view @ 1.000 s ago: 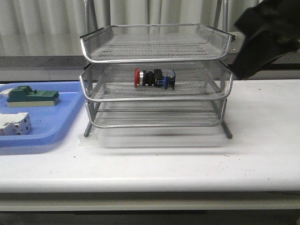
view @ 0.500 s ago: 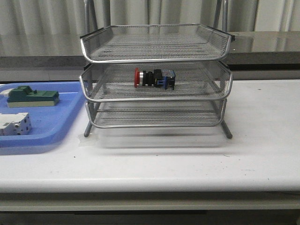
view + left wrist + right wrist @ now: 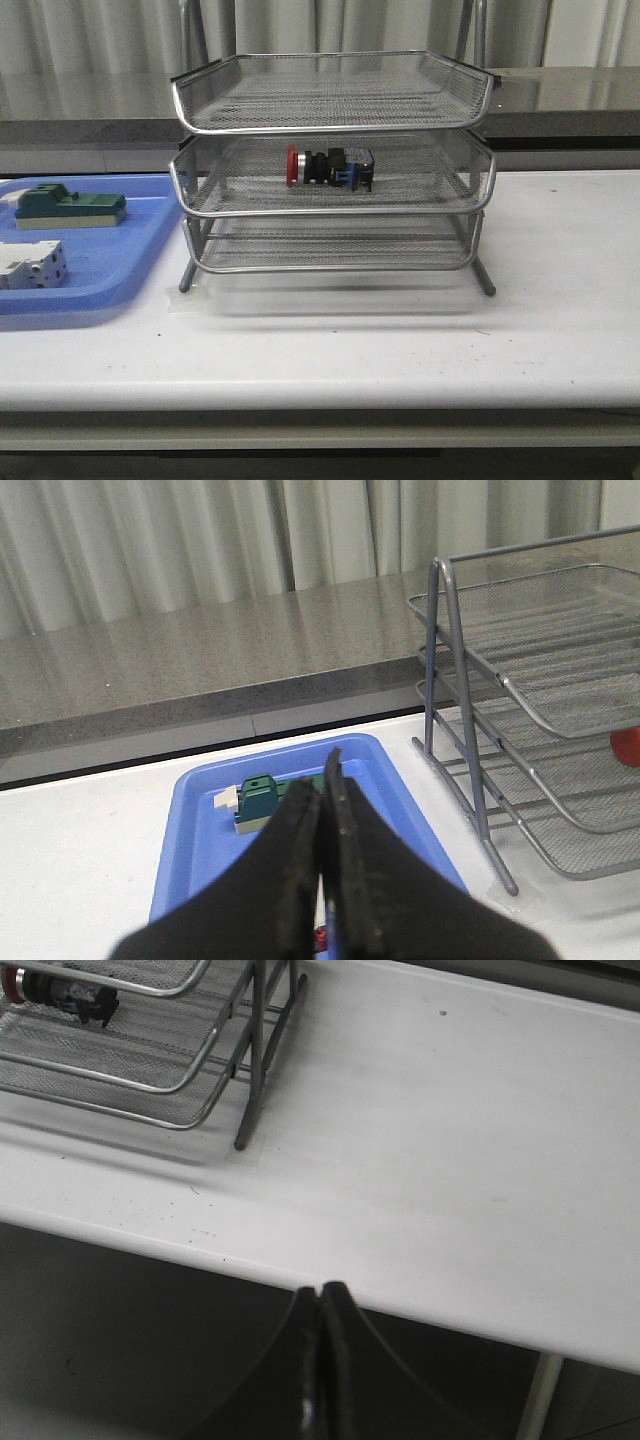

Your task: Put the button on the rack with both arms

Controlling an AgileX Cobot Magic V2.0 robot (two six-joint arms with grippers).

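Observation:
The button, with red cap, black body and blue rear block, lies on its side on the middle tier of the silver wire rack. It also shows in the right wrist view, and its red cap peeks in at the edge of the left wrist view. Neither arm shows in the front view. My left gripper is shut and empty, in front of the blue tray. My right gripper is shut and empty, off the table's front edge, far from the rack.
The blue tray at the left holds a green-topped block and a white circuit breaker. A small red thing shows between the left fingers in the left wrist view. The white table extends right of the rack.
One second ago a black arm was at the top right of the front view; it left the view by half a second ago. The button and rack have not moved.

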